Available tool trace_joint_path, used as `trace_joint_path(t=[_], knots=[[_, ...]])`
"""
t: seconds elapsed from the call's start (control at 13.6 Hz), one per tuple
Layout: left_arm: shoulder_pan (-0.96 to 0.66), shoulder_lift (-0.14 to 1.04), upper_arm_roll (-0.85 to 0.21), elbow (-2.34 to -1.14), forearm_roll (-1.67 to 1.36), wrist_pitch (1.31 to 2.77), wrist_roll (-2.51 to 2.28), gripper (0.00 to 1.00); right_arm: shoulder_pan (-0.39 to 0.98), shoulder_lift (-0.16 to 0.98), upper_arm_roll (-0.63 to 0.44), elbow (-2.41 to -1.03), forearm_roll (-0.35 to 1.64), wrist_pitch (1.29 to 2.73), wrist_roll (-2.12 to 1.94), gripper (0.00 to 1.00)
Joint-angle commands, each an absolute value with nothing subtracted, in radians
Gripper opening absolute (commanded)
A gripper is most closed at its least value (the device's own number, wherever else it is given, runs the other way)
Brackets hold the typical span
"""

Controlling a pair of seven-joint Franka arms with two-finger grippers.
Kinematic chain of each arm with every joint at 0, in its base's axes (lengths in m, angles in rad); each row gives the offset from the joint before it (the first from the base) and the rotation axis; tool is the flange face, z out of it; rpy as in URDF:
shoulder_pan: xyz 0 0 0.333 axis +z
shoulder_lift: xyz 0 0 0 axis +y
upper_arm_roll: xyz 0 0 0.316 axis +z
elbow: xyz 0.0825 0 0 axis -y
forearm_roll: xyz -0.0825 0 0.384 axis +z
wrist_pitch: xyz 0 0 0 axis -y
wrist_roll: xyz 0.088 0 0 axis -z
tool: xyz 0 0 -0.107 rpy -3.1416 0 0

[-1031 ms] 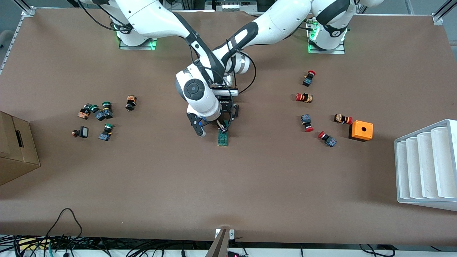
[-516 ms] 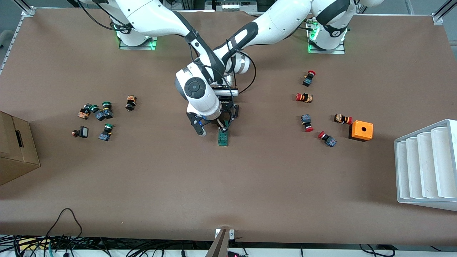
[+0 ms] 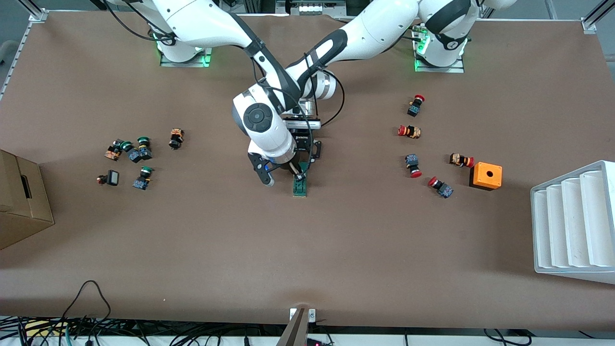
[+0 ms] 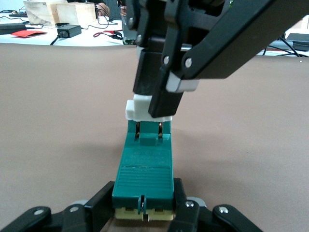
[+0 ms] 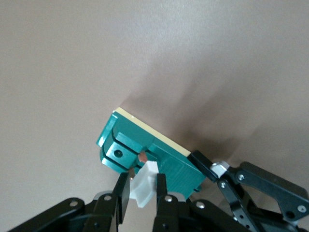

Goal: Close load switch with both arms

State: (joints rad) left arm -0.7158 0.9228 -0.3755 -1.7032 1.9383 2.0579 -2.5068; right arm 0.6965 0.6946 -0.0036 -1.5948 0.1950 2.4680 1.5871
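Observation:
The load switch [image 3: 300, 186] is a dark-green block lying at the middle of the table. My left gripper [image 3: 302, 166] is shut on the block's end that lies farther from the front camera. In the left wrist view the block [image 4: 145, 169] sits between the left gripper's [image 4: 144, 215] black fingers [image 4: 99, 203]. My right gripper [image 3: 292, 170] is closing on the switch's white end piece [image 5: 145, 186], which stands tilted up from the green body [image 5: 145, 142]. The right gripper [image 5: 141, 193] has its fingers on both sides of it. It also shows in the left wrist view [image 4: 137, 107].
Red-capped push buttons [image 3: 410, 131] and an orange box with a hole [image 3: 486, 176] lie toward the left arm's end. Green-capped buttons [image 3: 139, 150] and a cardboard box [image 3: 21, 202] are toward the right arm's end. A white ribbed tray [image 3: 574, 221] stands beside the orange box.
The right arm's wrist has shifted slightly toward its own end of the table, not yet holding the white end piece. The left gripper and the green block have stayed put.

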Motion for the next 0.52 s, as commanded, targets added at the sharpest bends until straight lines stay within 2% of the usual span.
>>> trace_joint_path(t=[0.0,0.44], knots=[[-0.723,0.983,-0.367,-1.631,1.996,2.098,-2.531,0.42,0.678,0.709,-0.002,-1.569,0.183,2.479,1.591,0.26],[-0.723,0.982,-0.368,-1.631,1.996,2.098,-2.531,0.42,0.678,0.718,0.005,-1.556,0.184,2.479,1.6,0.22]])
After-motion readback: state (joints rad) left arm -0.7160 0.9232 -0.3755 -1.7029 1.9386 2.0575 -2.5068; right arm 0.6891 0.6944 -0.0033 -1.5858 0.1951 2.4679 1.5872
